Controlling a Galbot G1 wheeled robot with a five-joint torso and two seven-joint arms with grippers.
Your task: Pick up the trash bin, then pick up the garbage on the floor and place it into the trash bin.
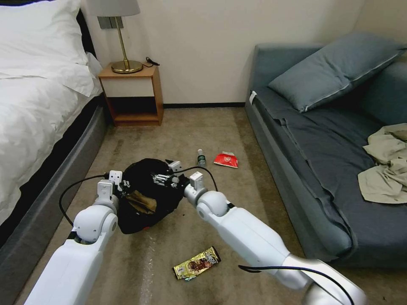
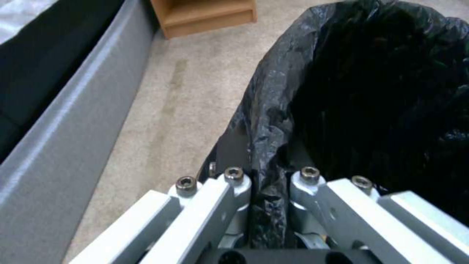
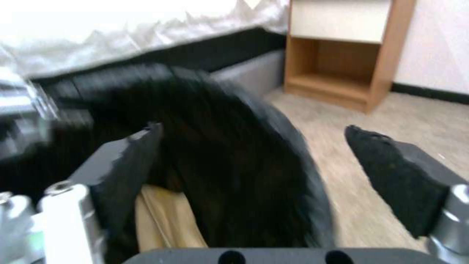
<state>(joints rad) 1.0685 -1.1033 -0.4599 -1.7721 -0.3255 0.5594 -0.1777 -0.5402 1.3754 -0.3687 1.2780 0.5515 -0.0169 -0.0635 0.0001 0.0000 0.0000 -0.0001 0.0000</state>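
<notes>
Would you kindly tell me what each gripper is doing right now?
Left gripper: shut on the rim of the trash bin.
Right gripper: open above the bin, holding nothing.

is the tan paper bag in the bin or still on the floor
In: the tan paper bag lies inside the trash bin, against its black liner, below the open right gripper.

The tan carpeted floor (image 1: 199,123) is carrying the loose litter: a small clear bottle (image 1: 201,157) is lying just beside a red packet (image 1: 226,159) near the sofa (image 1: 313,169), and a yellow-brown snack wrapper (image 1: 196,263) is lying well apart, nearer the robot. A wooden nightstand (image 1: 135,94) is standing on the floor beside the bed (image 1: 38,110).
</notes>
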